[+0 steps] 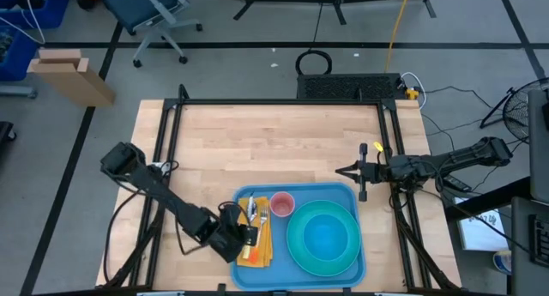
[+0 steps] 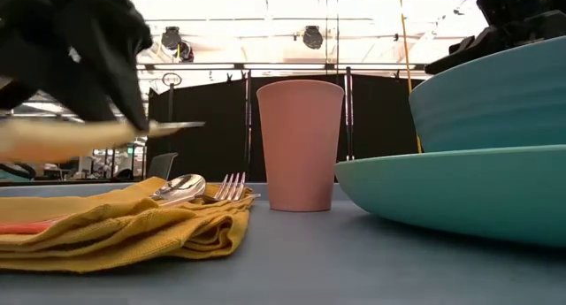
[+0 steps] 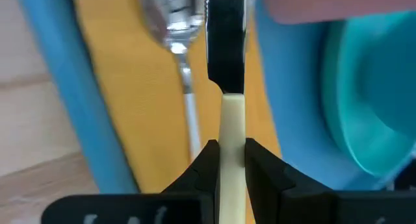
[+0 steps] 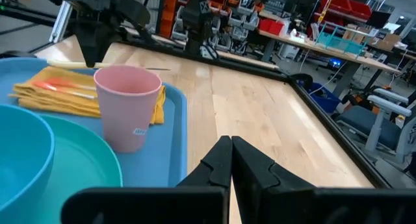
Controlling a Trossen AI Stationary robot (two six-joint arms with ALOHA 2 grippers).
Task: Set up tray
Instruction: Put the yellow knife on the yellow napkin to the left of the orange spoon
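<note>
The sky-blue tray (image 1: 350,196) lies at the table's near edge. On it are a yellow napkin (image 1: 260,246) with a spoon (image 2: 179,187) and fork (image 2: 229,186) lying on top, a pink cup (image 1: 282,204), and a teal plate (image 1: 296,249) with a teal bowl (image 1: 324,236) standing on it. My left gripper (image 1: 249,238) hovers over the napkin, shut on a knife (image 2: 106,133) with a cream handle. My right gripper (image 1: 340,170) waits shut above bare wood, just beyond the tray's far right corner. My left gripper pinches the knife's cream handle (image 3: 233,130) between its two fingers (image 3: 259,160), coming from above at a slant. The metal blade (image 3: 225,42) reaches forward past the fingertips. The knife is lifted clear and lies about level above the napkin, beside the spoon (image 3: 171,23).
A black frame (image 1: 274,102) runs along the table's far and side edges. Bare wood (image 1: 274,150) fills the table's far half. In the right wrist view, the pink cup (image 4: 128,104) stands between the napkin (image 4: 62,91) and my right gripper (image 4: 231,160).
</note>
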